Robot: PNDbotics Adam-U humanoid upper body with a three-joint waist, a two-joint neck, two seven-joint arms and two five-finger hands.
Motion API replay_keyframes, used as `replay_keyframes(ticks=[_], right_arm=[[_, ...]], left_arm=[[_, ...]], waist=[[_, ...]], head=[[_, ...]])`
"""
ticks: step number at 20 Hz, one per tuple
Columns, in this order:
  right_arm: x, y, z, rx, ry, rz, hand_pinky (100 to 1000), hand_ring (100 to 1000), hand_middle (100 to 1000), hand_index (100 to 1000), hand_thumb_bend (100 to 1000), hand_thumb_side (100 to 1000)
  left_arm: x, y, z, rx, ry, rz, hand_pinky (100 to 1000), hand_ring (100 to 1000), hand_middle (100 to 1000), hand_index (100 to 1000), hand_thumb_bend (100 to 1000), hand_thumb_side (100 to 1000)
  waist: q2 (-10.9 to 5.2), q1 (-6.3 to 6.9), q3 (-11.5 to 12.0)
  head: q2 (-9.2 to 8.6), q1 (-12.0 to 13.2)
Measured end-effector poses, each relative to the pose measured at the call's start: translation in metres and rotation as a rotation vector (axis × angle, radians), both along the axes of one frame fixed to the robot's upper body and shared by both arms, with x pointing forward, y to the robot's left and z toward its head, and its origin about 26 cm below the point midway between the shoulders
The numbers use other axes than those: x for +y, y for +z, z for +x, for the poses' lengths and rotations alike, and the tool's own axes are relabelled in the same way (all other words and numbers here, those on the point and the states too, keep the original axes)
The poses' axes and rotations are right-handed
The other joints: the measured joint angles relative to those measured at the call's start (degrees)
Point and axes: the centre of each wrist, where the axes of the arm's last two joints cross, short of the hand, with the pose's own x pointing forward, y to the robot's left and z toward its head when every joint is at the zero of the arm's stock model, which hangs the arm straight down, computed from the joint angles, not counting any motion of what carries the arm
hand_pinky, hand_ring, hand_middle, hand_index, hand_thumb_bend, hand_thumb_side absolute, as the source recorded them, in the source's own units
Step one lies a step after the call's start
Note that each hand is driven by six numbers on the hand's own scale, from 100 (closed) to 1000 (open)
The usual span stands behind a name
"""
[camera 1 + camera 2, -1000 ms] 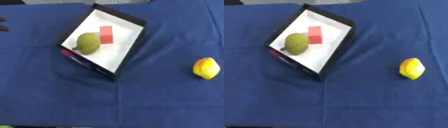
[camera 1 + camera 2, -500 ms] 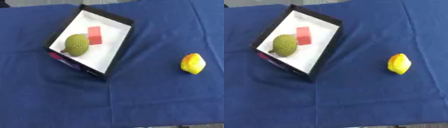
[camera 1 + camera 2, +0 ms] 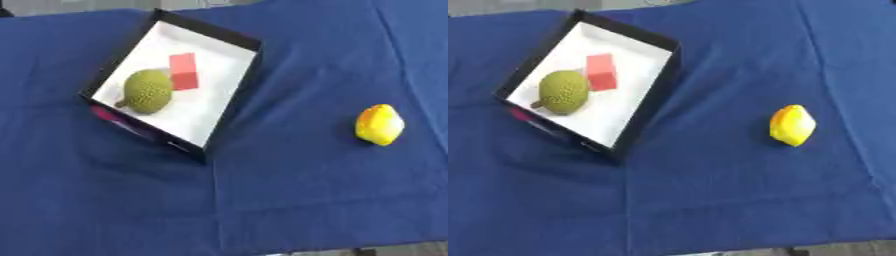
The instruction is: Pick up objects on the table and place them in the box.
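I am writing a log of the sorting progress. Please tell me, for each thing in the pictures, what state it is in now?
Box: open, no lid, sits askew on the cloth.
Green bumpy fruit: inside the box, lying on its white floor.
Red block: inside the box, beside the green fruit.
Yellow lemon: outside the box, lying on the blue cloth, not yet picked up.
Hands: neither shows.

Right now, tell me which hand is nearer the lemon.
Neither can be judged: no hand shows in either eye view. The lemon lies alone on the blue cloth, right of the box.
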Motion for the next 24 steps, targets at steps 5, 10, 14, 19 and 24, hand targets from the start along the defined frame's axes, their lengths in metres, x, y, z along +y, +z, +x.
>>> replay_keyframes(ticks=[5, 10, 14, 19, 24], right_arm=[[-0.007, 0.002, 0.003, -0.029, -0.021, -0.017, 946, 1000, 1000, 904, 100, 443], [-0.002, 0.008, 0.014, -0.081, -0.018, -0.007, 944, 1000, 1000, 906, 100, 406], [0.018, 0.016, 0.031, -0.122, 0.041, 0.013, 950, 1000, 1000, 914, 100, 369], [0.059, 0.022, 0.054, -0.122, 0.164, 0.018, 959, 1000, 1000, 919, 100, 339], [0.096, 0.024, 0.065, -0.087, 0.27, 0.037, 967, 1000, 1000, 924, 100, 326]], left_arm=[[0.0, 0.0, 0.0, 0.001, 0.001, 0.001, 632, 710, 754, 803, 100, 672], [0.0, 0.0, 0.0, 0.002, 0.002, 0.004, 631, 709, 752, 790, 100, 670], [-0.001, -0.001, 0.0, 0.006, -0.001, 0.002, 631, 709, 753, 786, 100, 668], [-0.003, -0.003, 0.0, 0.009, -0.009, 0.0, 636, 709, 752, 783, 100, 667], [-0.003, -0.003, 0.0, 0.012, -0.012, 0.002, 633, 708, 751, 781, 100, 668]], waist=[[-0.13, 0.0, 0.01], [-0.23, 0.0, 0.23], [-0.77, 0.25, 0.5], [-0.9, 0.35, 0.82], [-0.9, 0.35, 1.06]], head=[[0.0, -0.03], [0.0, -0.08], [0.01, -0.22], [0.01, -0.66], [0.01, -0.93]])
